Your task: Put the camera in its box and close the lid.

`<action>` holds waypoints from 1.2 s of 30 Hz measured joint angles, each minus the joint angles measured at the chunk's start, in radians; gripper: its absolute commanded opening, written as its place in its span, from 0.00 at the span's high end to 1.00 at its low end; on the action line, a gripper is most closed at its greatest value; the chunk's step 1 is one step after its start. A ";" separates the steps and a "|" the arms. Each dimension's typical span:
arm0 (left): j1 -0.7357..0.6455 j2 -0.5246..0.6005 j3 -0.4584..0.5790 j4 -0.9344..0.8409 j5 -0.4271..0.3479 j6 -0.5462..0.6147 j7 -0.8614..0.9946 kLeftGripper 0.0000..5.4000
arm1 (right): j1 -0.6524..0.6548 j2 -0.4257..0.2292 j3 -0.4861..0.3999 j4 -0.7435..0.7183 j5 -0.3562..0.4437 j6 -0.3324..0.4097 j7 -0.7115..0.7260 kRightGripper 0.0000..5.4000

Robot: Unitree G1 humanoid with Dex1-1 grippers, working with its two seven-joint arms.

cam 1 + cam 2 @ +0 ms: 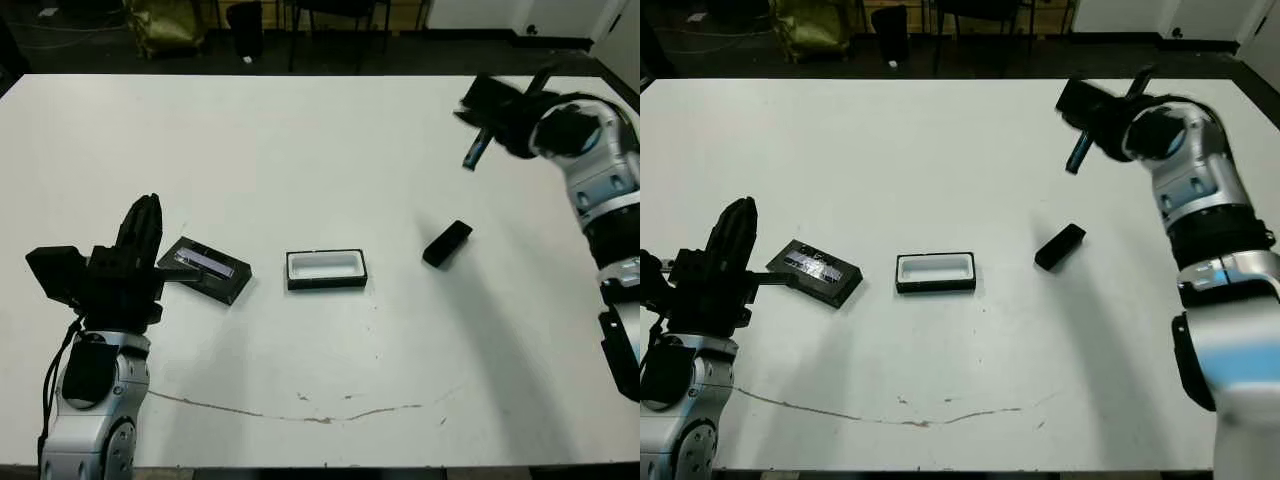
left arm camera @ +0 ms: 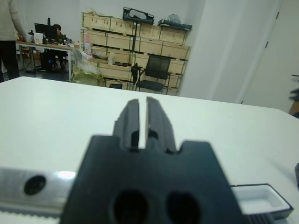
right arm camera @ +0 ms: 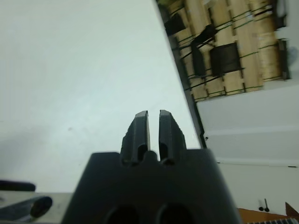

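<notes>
Both the left gripper (image 2: pixel 143 119) and right gripper (image 3: pixel 153 128) are clenched empty, the camera (image 1: pixel 447 243) lying right of the open box (image 1: pixel 326 270)

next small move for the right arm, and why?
Probably lower the right gripper toward the camera. The camera lies loose on the table right of the empty box, and that gripper is raised beyond it, holding nothing.

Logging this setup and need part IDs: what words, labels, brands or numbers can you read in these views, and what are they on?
None can be read.
The lid: glossy strip with faint marks, too blurred to read.
The camera: plain black, no print visible.
The box: white lining, no print.
Cardboard cartons behind the table: no legible labels.
</notes>
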 measured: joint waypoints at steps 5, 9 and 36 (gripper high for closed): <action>0.000 0.000 0.000 0.000 -0.001 0.000 -0.001 1.00 | -0.004 0.004 0.013 0.075 0.001 -0.021 0.071 1.00; 0.000 0.000 -0.002 0.001 0.001 -0.003 -0.006 1.00 | -0.004 0.005 0.026 0.106 -0.010 -0.064 0.104 1.00; 0.005 -0.006 -0.013 -0.005 0.020 0.000 -0.001 1.00 | -0.005 0.069 0.082 0.225 -0.065 -0.047 0.139 1.00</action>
